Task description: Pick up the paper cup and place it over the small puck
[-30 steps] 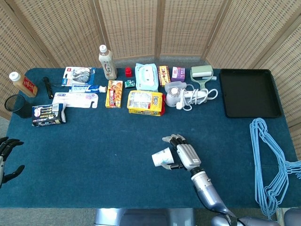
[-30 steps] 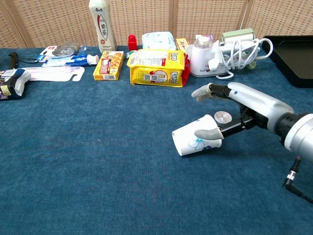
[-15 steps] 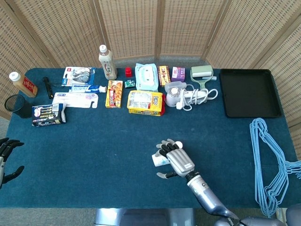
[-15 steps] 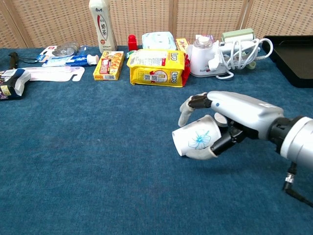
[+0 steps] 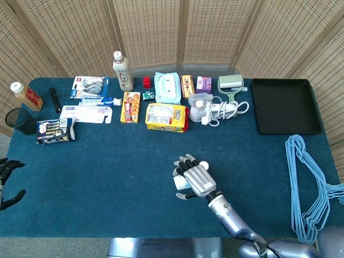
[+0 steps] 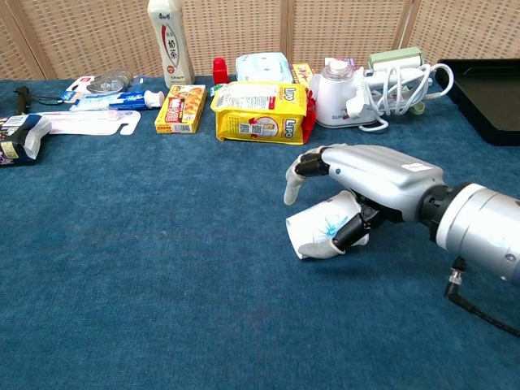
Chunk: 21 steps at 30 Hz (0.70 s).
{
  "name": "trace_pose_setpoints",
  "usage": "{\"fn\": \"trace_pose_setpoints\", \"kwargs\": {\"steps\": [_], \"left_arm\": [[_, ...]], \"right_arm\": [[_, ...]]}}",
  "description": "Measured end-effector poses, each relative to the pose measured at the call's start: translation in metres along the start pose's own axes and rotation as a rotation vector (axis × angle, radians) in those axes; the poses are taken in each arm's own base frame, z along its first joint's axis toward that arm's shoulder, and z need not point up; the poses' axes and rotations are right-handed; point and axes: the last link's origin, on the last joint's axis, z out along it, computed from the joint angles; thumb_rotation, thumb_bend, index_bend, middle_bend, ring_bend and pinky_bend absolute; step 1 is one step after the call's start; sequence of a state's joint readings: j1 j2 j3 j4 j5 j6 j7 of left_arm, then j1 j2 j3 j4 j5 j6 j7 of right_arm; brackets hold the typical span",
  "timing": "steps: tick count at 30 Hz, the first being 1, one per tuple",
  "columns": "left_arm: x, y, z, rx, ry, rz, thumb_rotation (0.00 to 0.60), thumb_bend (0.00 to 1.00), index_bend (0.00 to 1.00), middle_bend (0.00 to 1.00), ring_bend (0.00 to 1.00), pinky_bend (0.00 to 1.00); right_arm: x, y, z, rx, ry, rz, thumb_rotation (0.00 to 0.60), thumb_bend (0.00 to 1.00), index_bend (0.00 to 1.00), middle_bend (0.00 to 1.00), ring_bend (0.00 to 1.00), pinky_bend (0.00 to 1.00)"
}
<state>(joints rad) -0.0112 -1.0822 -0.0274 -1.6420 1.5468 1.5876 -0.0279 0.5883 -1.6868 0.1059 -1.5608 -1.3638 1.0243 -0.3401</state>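
Blue-clothed surface before wicker screens; my right hand cups the tipped paper cup near centre; left hand open.

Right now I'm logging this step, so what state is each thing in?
paper cup: on its side on the cloth, open end facing right
right hand: arched over the cup, fingers around it
small puck: partly visible beside the right hand, uncovered
left hand: at table edge, holding nothing
black tray: empty
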Motion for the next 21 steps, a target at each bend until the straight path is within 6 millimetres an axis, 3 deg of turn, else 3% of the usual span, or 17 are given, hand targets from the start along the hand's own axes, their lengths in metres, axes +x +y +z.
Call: {"fn": "trace_pose_setpoints", "kwargs": {"steps": [21], "left_arm": [[-0.0015,-0.004,-0.0019,0.011,-0.005,-0.001,0.6,0.18,0.28,0.28,0.16,0.18]], "right_arm": [[-0.0092,0.0053,0.0099,0.027,-0.015,-0.157,0.435,0.26,0.35,0.21,0.12,0.0]]}}
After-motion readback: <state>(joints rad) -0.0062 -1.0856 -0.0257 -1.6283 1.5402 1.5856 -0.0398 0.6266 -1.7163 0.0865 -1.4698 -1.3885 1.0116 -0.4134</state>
